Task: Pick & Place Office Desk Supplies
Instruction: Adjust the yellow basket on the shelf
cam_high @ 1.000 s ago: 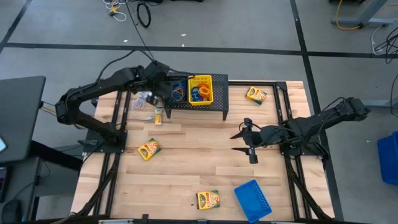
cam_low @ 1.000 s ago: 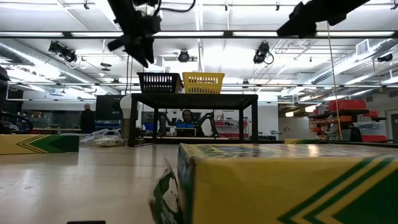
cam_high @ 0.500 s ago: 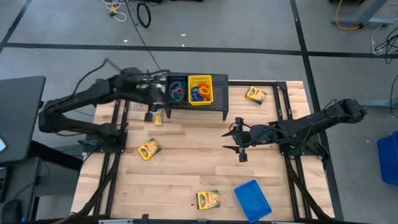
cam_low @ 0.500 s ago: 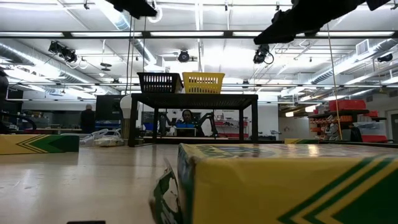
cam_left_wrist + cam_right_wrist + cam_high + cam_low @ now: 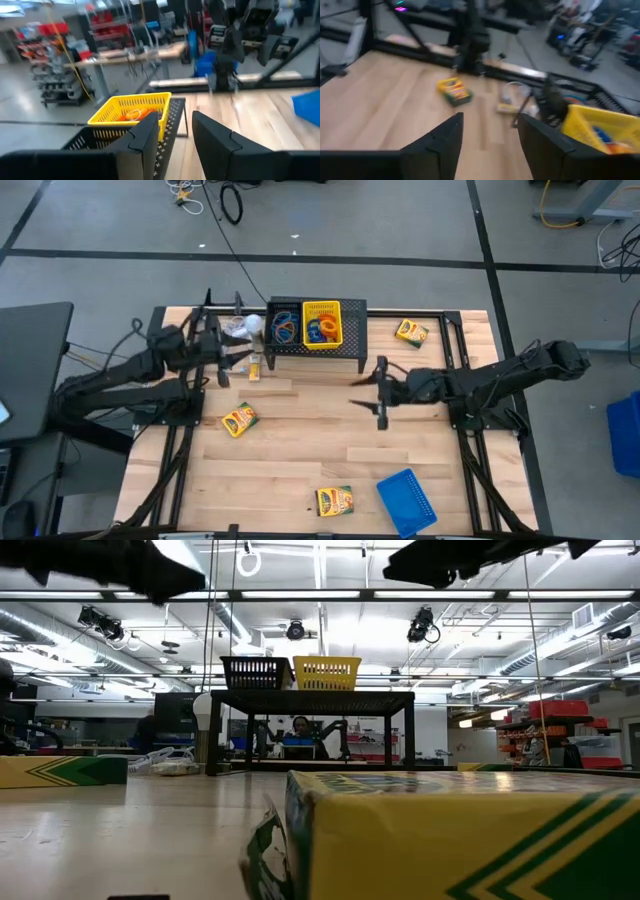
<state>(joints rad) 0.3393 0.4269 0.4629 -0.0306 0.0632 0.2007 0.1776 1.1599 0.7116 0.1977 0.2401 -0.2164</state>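
Note:
A black tray [image 5: 285,327] and a yellow tray [image 5: 323,323] stand side by side on top of the black mesh stand [image 5: 315,355]; both hold coloured rubber bands. Crayon boxes lie on the table at the far right [image 5: 411,332], the left [image 5: 238,420] and the near edge [image 5: 334,500]. The blue tray [image 5: 407,498] lies near the front right. My left gripper [image 5: 240,358] hovers left of the stand, open, pointing level at it, nothing between its fingers [image 5: 147,135]. My right gripper [image 5: 356,390] hovers open over bare table just near of the stand.
A white round object with a cord [image 5: 238,330] and a small box [image 5: 254,367] lie left of the stand, close under my left gripper. In the low view a crayon box [image 5: 460,835] fills the foreground. Bare wood lies in the table's middle.
My left gripper has drawn back from above the black tray toward the table's left edge, risen a little and tipped from pointing down to level. My right gripper has moved toward the table's left, nearer the stand's front. No object has moved.

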